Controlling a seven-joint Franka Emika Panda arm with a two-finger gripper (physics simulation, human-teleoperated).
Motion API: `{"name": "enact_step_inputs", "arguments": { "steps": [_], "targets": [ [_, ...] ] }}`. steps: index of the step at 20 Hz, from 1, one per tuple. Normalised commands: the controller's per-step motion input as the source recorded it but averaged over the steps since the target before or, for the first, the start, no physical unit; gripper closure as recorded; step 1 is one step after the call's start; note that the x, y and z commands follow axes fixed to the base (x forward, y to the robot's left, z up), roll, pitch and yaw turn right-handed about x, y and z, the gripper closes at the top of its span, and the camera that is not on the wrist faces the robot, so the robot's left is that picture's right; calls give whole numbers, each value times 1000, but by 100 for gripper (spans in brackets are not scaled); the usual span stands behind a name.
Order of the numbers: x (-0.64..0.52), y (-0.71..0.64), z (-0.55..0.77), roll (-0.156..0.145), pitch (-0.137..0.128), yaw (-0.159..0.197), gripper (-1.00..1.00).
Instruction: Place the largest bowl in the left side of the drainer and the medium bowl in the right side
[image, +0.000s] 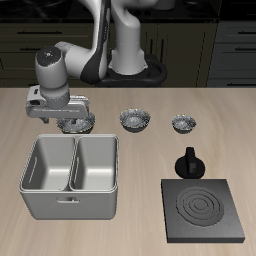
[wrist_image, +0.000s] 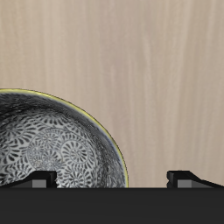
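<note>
Gripper (image: 76, 122), fingers spread, straddling the rim of the largest bowl (image: 78, 125) just behind the drainer (image: 70, 177); medium bowl (image: 135, 119) farther along

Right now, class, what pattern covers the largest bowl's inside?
Dark grey swirling pattern on a light ground inside the largest bowl, clearest in the wrist view.

Three bowls in a row behind the drainer (image: 70, 178), fingers (image: 72, 118) over the largest bowl (image: 78, 125).
</note>
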Motion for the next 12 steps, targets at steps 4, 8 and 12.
{"name": "enact_step_inputs", "arguments": {
  "steps": [4,8,12],
  "targets": [
    [-44,-15,-228,-24,34,-23,100],
    [-83,51,89,12,-18,17,100],
    [-78,8,354,-17,-42,-3,100]
  ]
}}
